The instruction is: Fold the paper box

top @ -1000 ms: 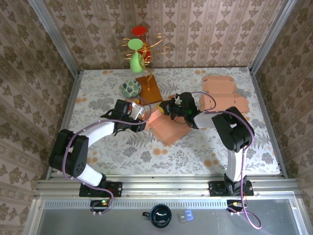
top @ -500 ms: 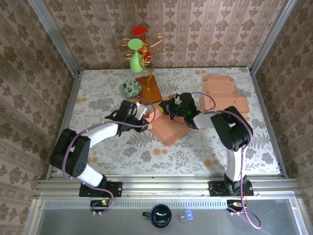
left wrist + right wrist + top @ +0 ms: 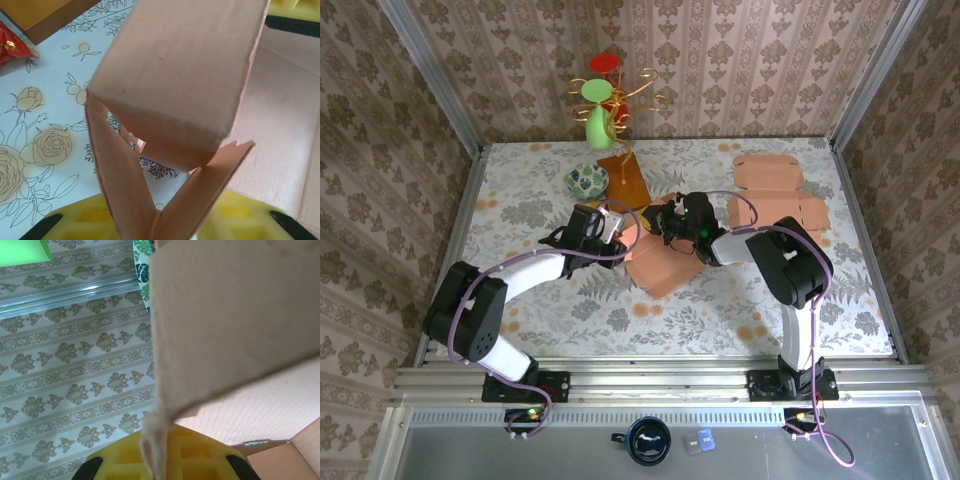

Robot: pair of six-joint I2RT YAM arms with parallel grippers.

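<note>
centrally, on the flowered table [image 3: 540,300], the pink paper box [image 3: 660,265] lies part-folded between the two arms, with its large flat panel on the cloth and its far walls raised. left gripper [image 3: 617,228]: at the box's left side, part open around a raised wall. in the left wrist view two cardboard layers meet in a v and pass down between the yellow pads [image 3: 85,222]; a broad panel tilts above them and the flowered cloth shows through the gap. right gripper [image 3: 667,222]: at the box's far edge, just beside the left gripper, jaws together on a thin flap. in the right wrist view the flap's edge runs down onto that gripper's yellow pads [image 3: 200,455], and a wide cardboard panel stands close to the lens with the ribbed inner face of the box below it. near the box's far left corner a brown board [image 3: 626,182] lies on the table, with a patterned bowl [image 3: 587,180] just beside it and a green vase [image 3: 598,127] farther back by the wall. a pile of flat pink box blanks [image 3: 775,195] lies at the far right of the table. a red wrapper [image 3: 12,47] lies by the board's corner.
</note>
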